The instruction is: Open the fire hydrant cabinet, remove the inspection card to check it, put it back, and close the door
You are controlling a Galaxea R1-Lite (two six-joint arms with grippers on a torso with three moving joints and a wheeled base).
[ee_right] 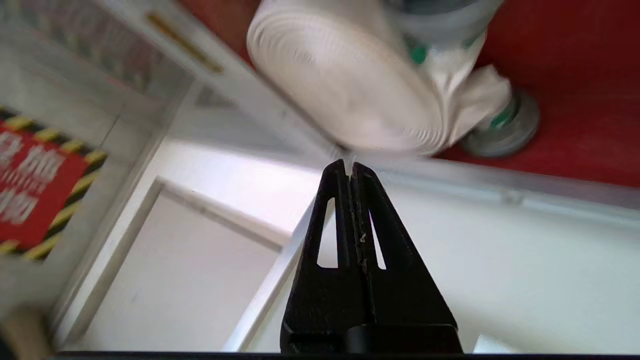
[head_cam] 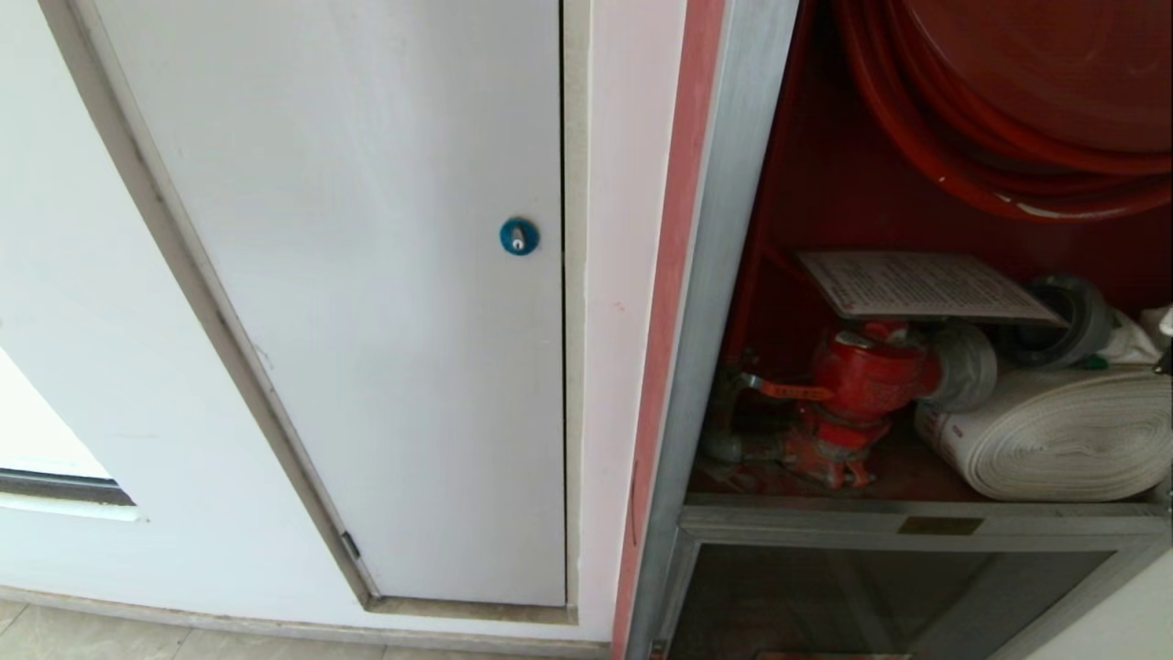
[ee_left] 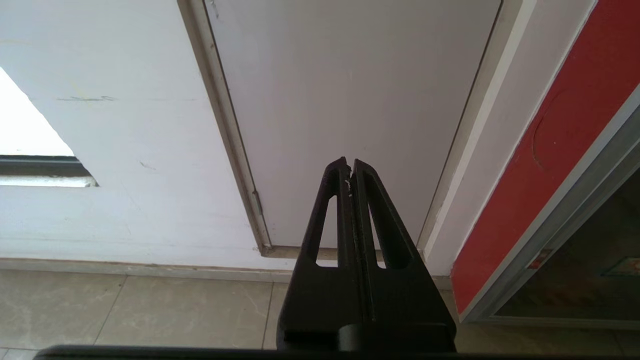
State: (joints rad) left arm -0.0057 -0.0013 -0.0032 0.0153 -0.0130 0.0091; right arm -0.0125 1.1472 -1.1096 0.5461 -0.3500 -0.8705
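The fire hydrant cabinet (head_cam: pixel 733 275) stands with its red inside exposed on the right of the head view, so its door is swung away, out of sight, and the opening step seems done. The inspection card (head_cam: pixel 926 284) lies flat on top of the red valve (head_cam: pixel 861 376), tilted a little, with its printed side up. I think it rests there because the valve gives a small ledge where a card can be found quickly. Beside the valve the white rolled hose (head_cam: pixel 1063 431) lies on the cabinet floor, and the red hose reel (head_cam: pixel 1035 101) hangs above, well clear of the card.

The right hand (ee_right: pixel 350 167) is not in the head view. In its own wrist view the two fingers are pressed together with nothing between them, and the tip points toward the silver lower frame (ee_right: pixel 490 185), just below the rolled hose. It must spread before it can take the card.

The left hand (ee_left: pixel 349 165) is parked, its fingers pressed together and empty too, facing the plain white panel door (head_cam: pixel 367 275) with the blue lock (head_cam: pixel 519 236), near the floor (ee_left: pixel 150 310).
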